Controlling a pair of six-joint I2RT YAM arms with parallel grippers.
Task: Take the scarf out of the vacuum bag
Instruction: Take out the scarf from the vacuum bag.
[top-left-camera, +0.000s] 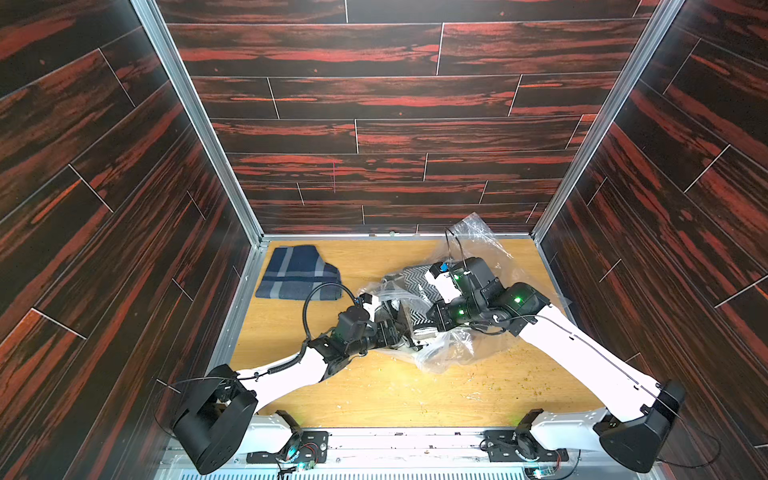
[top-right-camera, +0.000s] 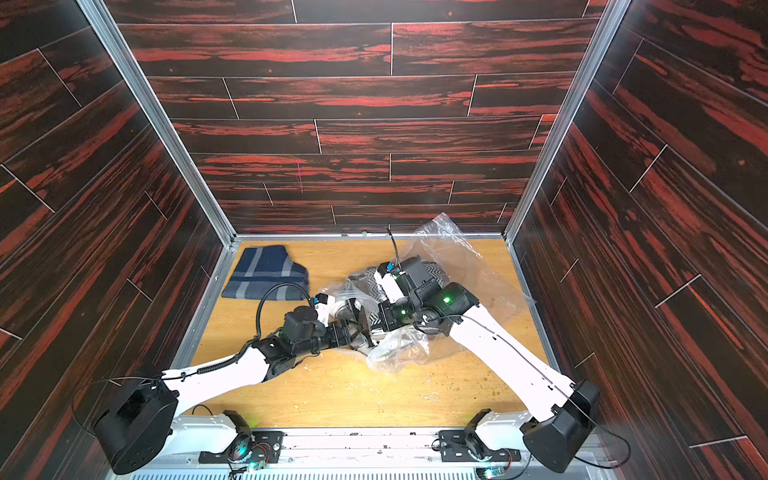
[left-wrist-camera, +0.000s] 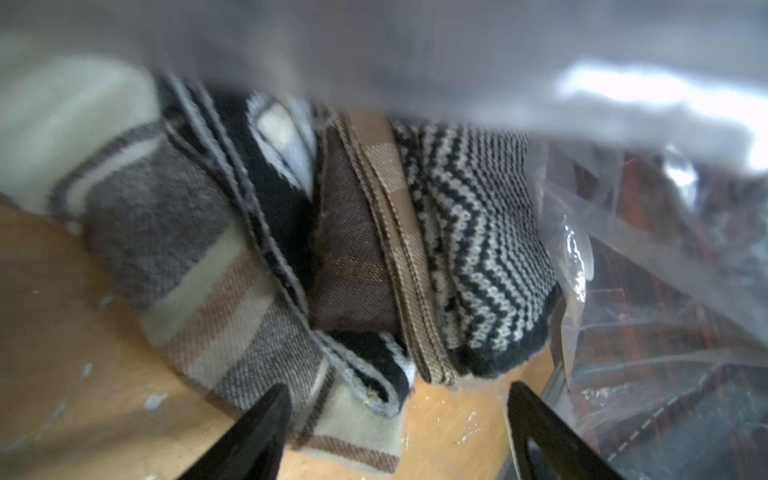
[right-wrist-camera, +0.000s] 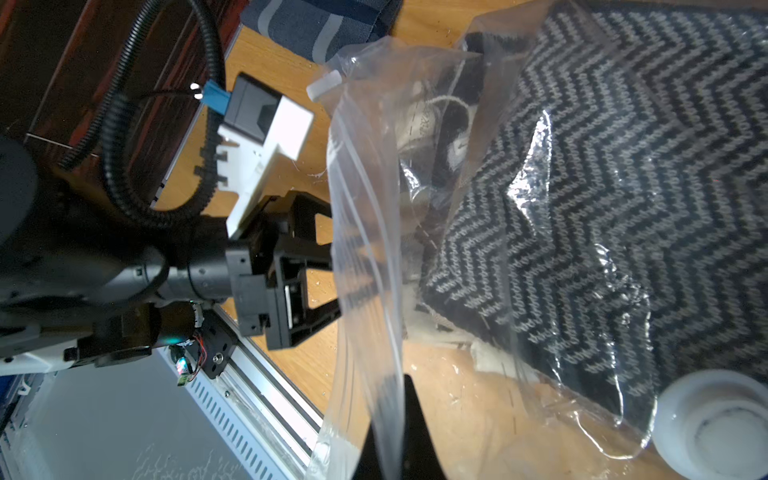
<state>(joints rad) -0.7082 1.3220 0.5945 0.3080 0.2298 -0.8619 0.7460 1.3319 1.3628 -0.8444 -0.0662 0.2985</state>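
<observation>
The clear vacuum bag lies crumpled at the table's middle right, and its white valve disc shows in the right wrist view. Inside it lie folded scarves: a black-and-white chevron one, a brown-beige plaid one and a black grey-edged one. My left gripper is inside the bag's mouth and open. Its fingers straddle the near ends of the stack, and nothing is gripped. My right gripper is shut on the bag's zip edge, holding it lifted.
A folded navy plaid scarf lies outside the bag at the table's back left. Small crumbs dot the wooden table near the front. Dark wood-pattern walls enclose three sides. The two arms meet close together at the bag's mouth.
</observation>
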